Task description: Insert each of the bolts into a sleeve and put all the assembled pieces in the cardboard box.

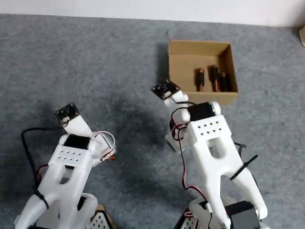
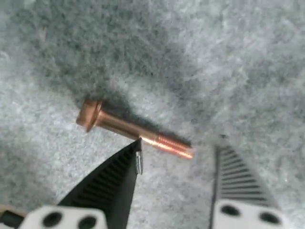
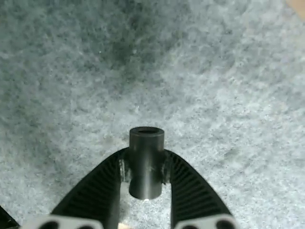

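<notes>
1. The grey felt-covered bench (image 1: 95, 57) carries everything. The left arm (image 1: 69, 162) stands at the near left and the right arm (image 1: 214, 143) at the near right.
2. The open brown cardboard box (image 1: 209, 98) sits at the far right, just beyond the right arm's wrist. It already holds copper bolts fitted into dark sleeves (image 1: 215, 78), lying side by side.
3. The right pincer (image 3: 145, 174) is clamped on a short black cylindrical sleeve (image 3: 146, 152), one finger on each side of its wall. The open bore shows at one end. Whether the other end rests on the bench cannot be told.
4. The left pincer (image 2: 180, 142) hangs over the bench with its fingers well apart and holding nothing.
5. A copper-coloured flanged bolt (image 2: 136, 131) lies flat on the bench just under the left pincer, making that arm much the nearer one.
6. The relation that matters:
   - The bolt's long axis runs aslant across the gap, more from finger to finger than between them.
   - Its threaded tip lies inside the gap.
   - Its head lies out past one finger (image 2: 119, 176), whose tip sits right beside the shank.
   - Closing as it stands would probably press along the bolt, so a wrist turn looks necessary first.
</notes>
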Available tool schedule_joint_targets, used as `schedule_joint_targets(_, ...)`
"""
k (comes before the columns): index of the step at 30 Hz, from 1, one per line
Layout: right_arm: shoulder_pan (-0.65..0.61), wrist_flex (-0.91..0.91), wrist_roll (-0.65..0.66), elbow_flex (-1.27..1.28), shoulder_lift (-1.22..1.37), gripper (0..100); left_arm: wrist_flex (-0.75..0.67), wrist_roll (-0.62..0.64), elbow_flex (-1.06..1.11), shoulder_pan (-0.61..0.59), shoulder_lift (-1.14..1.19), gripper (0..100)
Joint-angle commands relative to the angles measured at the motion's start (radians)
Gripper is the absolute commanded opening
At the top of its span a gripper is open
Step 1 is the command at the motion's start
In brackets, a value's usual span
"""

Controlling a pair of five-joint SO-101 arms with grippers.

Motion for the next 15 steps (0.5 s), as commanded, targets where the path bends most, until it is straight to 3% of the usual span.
schedule_joint_targets(1,0.012,-0.016,0.012,-0.004,-0.038,0.5,-0.017,0.008,0.021,0.058,-0.021,27)
schedule_joint_targets(10,0.013,-0.015,0.012,0.012,-0.038,0.5,-0.055,0.074,0.054,0.088,-0.021,27)
schedule_joint_targets(15,0.013,-0.077,0.014,0.085,-0.038,0.5,-0.115,0.075,0.074,-0.001,-0.021,27)
